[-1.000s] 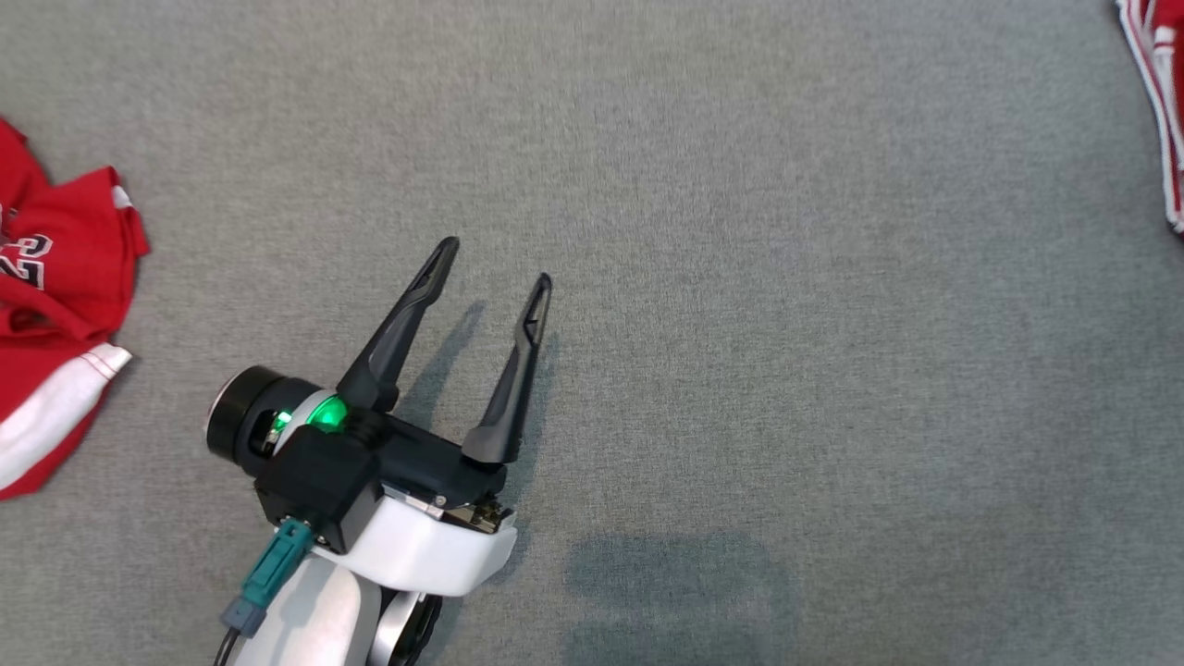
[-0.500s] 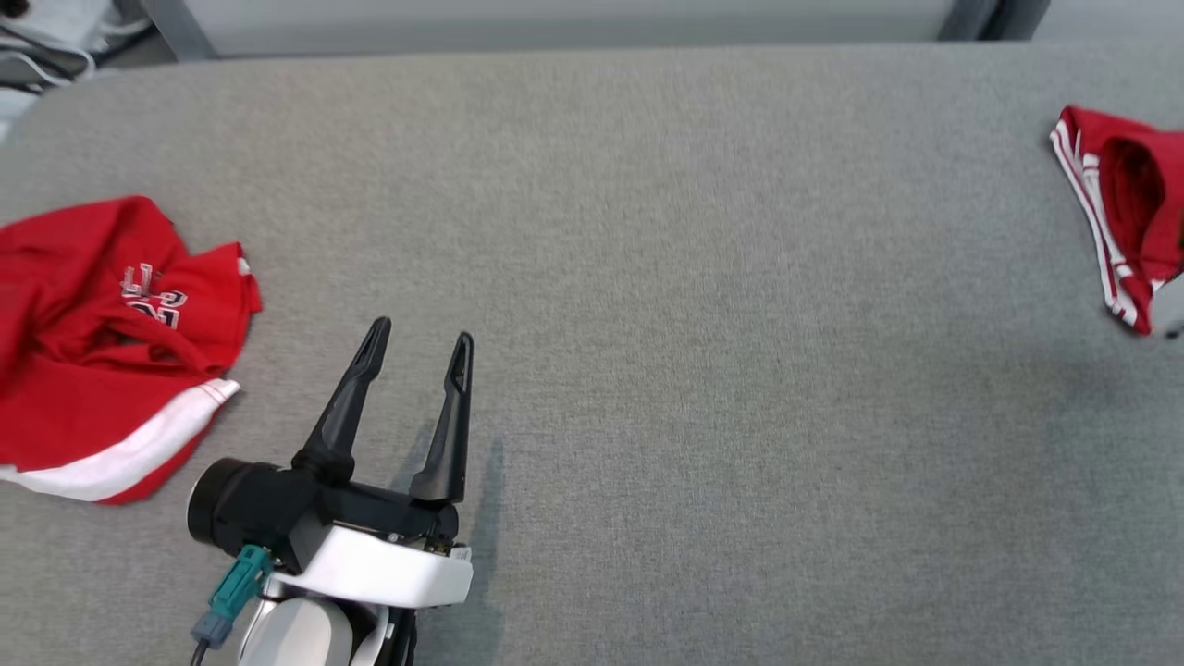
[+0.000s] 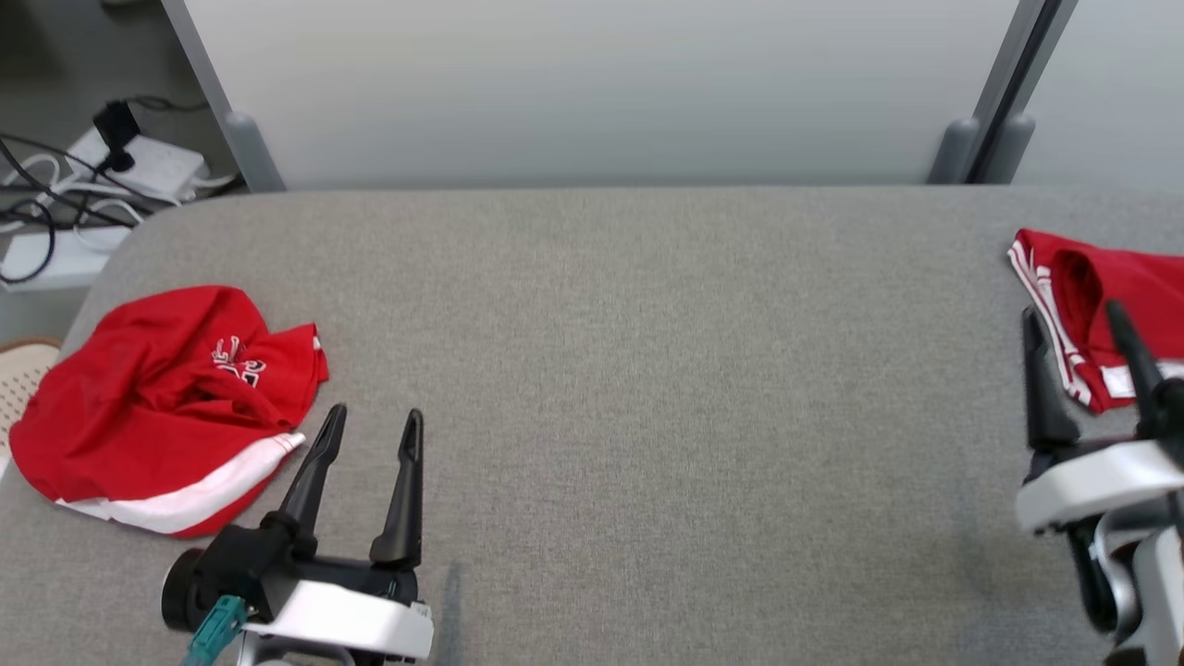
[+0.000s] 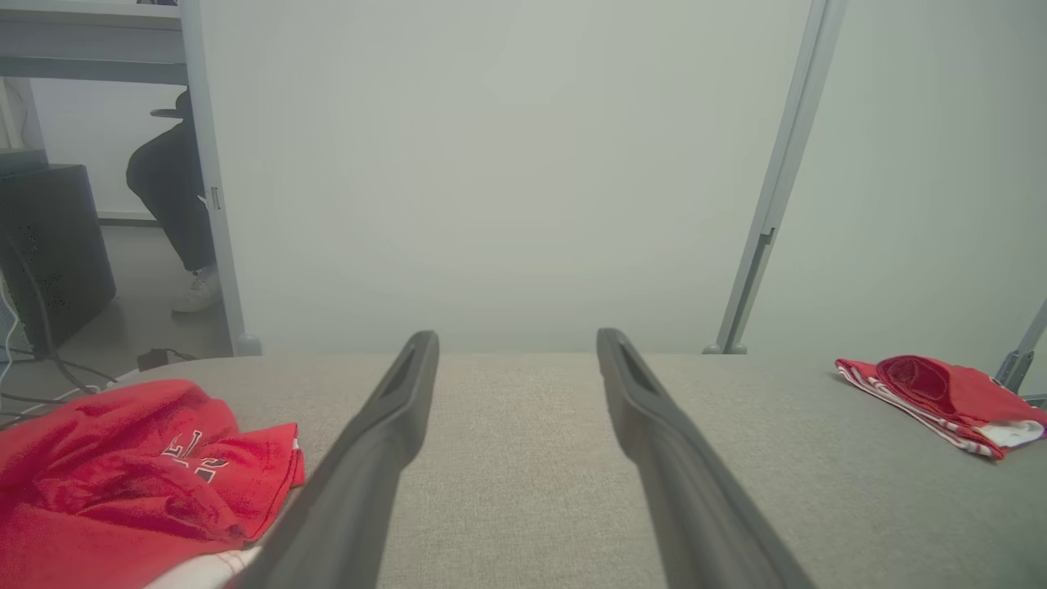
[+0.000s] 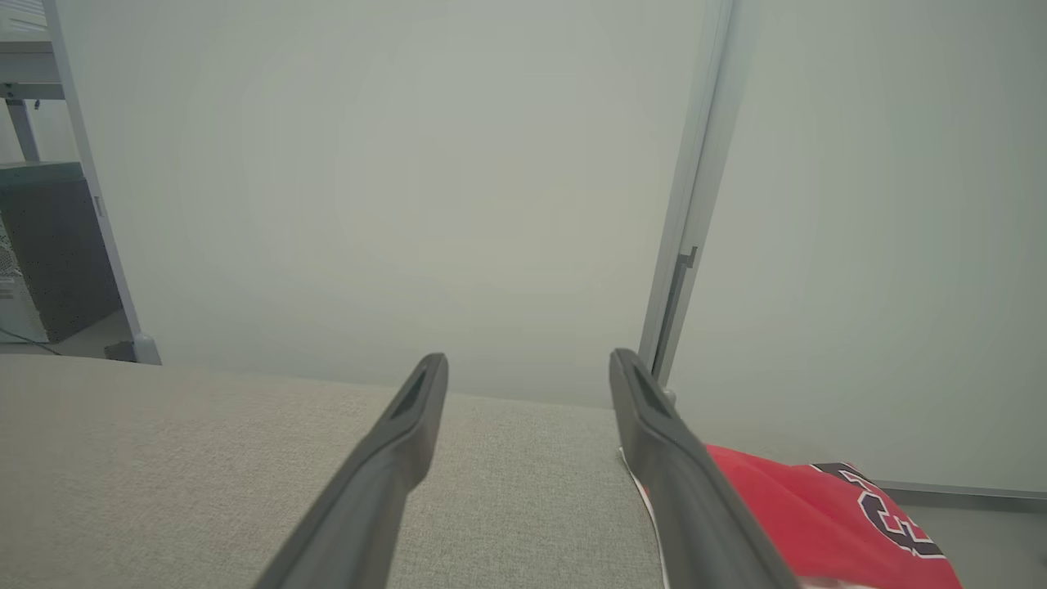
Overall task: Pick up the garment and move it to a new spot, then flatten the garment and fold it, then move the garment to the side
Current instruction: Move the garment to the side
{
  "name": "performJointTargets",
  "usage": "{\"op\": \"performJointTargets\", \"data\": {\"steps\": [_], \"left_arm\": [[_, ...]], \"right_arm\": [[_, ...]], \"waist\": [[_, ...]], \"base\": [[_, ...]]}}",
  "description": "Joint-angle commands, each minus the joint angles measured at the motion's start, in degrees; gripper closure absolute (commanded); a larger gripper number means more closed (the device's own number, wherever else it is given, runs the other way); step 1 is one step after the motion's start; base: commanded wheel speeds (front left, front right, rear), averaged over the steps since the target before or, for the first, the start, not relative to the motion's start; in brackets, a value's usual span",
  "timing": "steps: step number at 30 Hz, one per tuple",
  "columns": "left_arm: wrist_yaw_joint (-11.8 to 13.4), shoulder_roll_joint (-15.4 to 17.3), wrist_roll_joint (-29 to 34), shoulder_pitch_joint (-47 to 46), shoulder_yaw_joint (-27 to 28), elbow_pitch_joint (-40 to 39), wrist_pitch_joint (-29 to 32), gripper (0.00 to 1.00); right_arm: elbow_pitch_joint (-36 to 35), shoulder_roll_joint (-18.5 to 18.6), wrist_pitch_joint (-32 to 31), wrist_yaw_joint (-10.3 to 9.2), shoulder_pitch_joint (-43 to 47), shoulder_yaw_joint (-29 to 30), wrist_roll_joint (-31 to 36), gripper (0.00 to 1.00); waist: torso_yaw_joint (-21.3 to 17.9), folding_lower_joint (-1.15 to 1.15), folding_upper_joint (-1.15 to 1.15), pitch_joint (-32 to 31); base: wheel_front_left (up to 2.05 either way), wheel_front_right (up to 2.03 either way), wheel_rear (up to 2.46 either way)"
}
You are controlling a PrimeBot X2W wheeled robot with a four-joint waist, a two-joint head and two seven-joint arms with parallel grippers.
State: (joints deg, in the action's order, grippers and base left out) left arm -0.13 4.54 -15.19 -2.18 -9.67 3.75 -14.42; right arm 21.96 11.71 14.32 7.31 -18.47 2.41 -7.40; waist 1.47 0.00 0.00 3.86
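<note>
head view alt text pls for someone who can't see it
A grey table holds a crumpled red garment at the left and a second red garment at the right edge. The left gripper and right gripper, both open and empty, point up from the bottom corners.

Crumpled red garment (image 4: 123,474) lies beside the spread left pincer (image 4: 515,339).

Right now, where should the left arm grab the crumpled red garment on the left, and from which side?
Likely the white-banded hem of the red garment, approached from the table centre: that edge lies flat nearest the left gripper, whose jaws stand open.
</note>
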Motion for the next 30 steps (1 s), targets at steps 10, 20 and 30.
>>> {"op": "performJointTargets", "data": {"steps": [10, 20, 30], "left_arm": [[-0.7, -0.5, 1.4, 3.0, 3.3, -0.9, -0.6, 0.00], [-1.1, -1.2, 4.1, 5.8, 3.4, -1.8, -0.6, 0.00], [-1.6, -1.6, 5.5, 7.5, 4.5, -2.5, -0.6, 0.00]], "right_arm": [[-11.5, -2.3, 0.7, 0.18, 10.9, -3.2, -2.3, 0.00], [-17.7, -5.8, 0.7, 0.18, 21.2, -2.4, -2.9, 0.00], [-22.2, -7.1, 0.7, 0.18, 27.0, -4.1, -1.9, 0.00]], "waist": [[-0.3, 0.00, 0.00, -5.5], [-0.3, 0.00, 0.00, -7.9], [-0.7, 0.00, 0.00, -8.6]], "base": [[0.00, 0.00, 0.00], [0.00, 0.00, 0.00], [0.00, 0.00, 0.00]]}}
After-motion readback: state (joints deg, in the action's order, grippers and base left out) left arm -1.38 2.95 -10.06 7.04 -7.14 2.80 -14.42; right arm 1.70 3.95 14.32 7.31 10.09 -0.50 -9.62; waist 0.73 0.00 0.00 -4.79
